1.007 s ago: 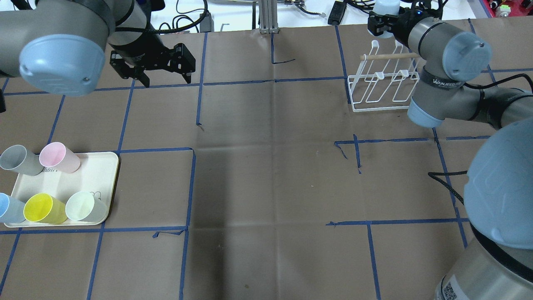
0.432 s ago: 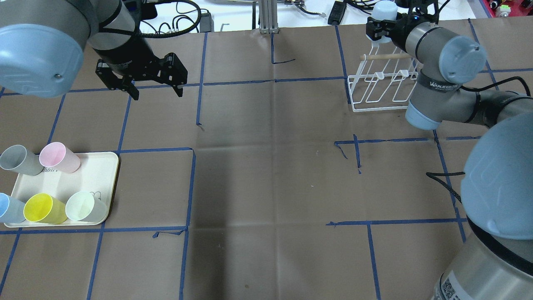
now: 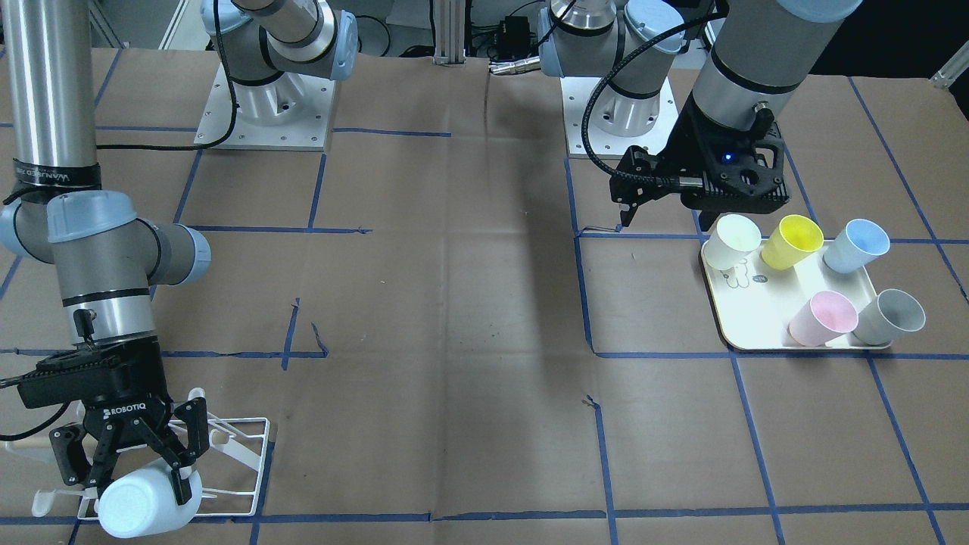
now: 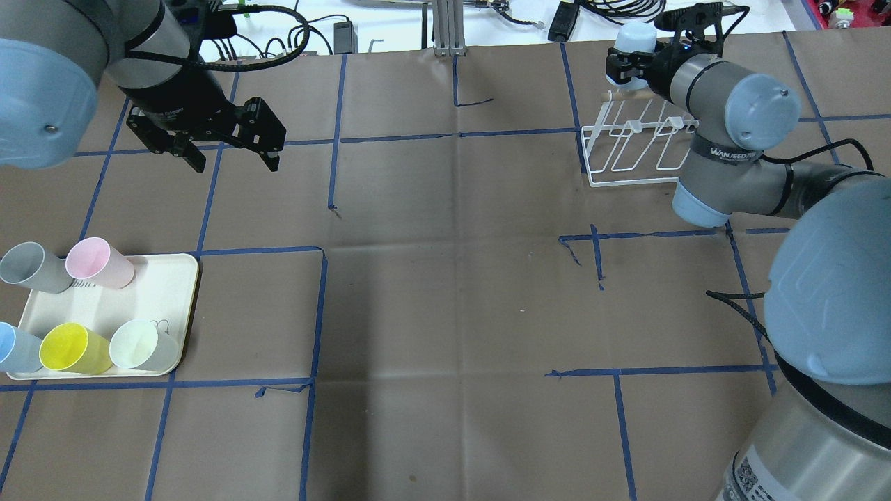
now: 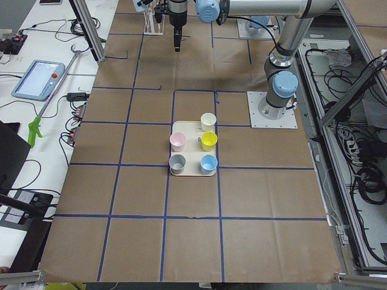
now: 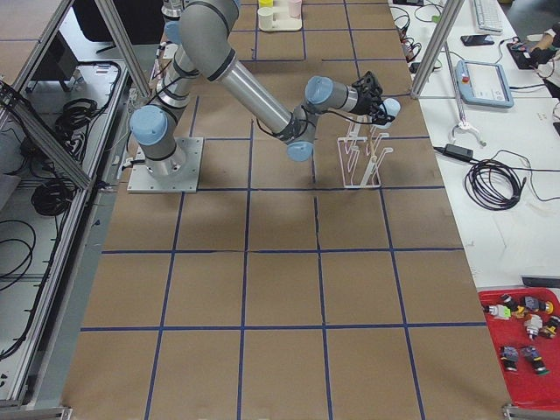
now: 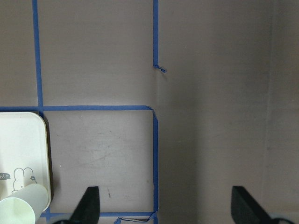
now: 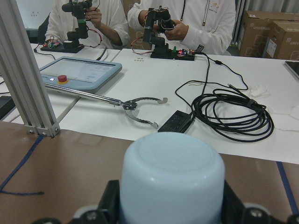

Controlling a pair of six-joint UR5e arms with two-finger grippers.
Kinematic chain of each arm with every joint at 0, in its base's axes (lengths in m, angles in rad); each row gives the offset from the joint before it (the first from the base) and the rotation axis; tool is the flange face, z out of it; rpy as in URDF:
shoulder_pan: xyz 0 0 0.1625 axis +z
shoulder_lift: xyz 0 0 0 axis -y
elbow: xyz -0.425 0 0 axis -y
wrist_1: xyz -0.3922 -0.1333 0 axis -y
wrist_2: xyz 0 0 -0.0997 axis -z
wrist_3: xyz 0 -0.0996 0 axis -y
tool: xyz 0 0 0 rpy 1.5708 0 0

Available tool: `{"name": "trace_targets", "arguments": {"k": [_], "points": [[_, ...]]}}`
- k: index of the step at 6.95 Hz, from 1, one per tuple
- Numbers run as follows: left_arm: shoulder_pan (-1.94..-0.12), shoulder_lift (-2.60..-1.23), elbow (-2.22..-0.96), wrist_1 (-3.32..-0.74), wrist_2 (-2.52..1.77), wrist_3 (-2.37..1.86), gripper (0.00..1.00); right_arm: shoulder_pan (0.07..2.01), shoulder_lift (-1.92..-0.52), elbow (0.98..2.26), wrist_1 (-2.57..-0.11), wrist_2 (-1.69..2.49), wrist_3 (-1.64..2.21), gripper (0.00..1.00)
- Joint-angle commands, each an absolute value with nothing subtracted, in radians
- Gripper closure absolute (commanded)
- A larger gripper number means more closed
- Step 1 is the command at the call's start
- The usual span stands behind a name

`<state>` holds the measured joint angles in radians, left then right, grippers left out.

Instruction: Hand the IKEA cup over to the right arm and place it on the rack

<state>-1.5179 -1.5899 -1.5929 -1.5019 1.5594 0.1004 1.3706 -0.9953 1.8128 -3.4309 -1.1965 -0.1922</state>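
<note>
My right gripper (image 3: 130, 484), with open linkage fingers, is shut on a pale blue cup (image 3: 147, 509), whose closed base points away from the robot. It holds the cup at the far end of the white wire rack (image 4: 640, 147), by the wooden dowel (image 4: 626, 94). The cup also shows in the overhead view (image 4: 635, 36) and fills the right wrist view (image 8: 173, 179). My left gripper (image 4: 232, 158) is open and empty above the table, to the right of the cream tray (image 4: 170, 282). In the left wrist view both fingertips (image 7: 88, 205) stand wide apart.
The tray (image 3: 757, 322) holds several cups standing upright: grey (image 4: 28, 268), pink (image 4: 97, 263), blue (image 4: 14, 348), yellow (image 4: 73, 348) and pale green (image 4: 143, 346). Cables and operators are beyond the table's far edge (image 8: 229, 112).
My left gripper has moved nearer and leftward, toward the tray, still open. My right gripper has lowered the blue cup a little, over the rack's far end.
</note>
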Motion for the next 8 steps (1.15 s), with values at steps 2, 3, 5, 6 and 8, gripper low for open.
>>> {"name": "trace_targets", "arguments": {"k": [2,3,5,6,8], "points": [[-1.300,-1.513,-1.720,-1.503,1.555,0.295,0.01,1.370,-1.009,1.815,-3.422,-1.198,-0.190,0.00],[-1.225,-1.464,-1.803,-1.488,1.555,0.352,0.01,1.371,-1.023,1.801,-3.389,-1.195,-0.193,0.00],[-1.055,-1.363,-1.938,-1.461,1.568,0.467,0.01,1.373,-1.157,1.799,-3.218,-1.187,-0.186,0.00],[-1.005,-1.336,-1.980,-1.451,1.587,0.513,0.02,1.387,-1.236,1.801,-3.189,-1.184,-0.183,0.00],[-1.000,-1.298,-2.055,-1.415,1.586,0.514,0.02,1.471,-1.256,1.802,-3.212,-1.175,0.040,0.00]]}}
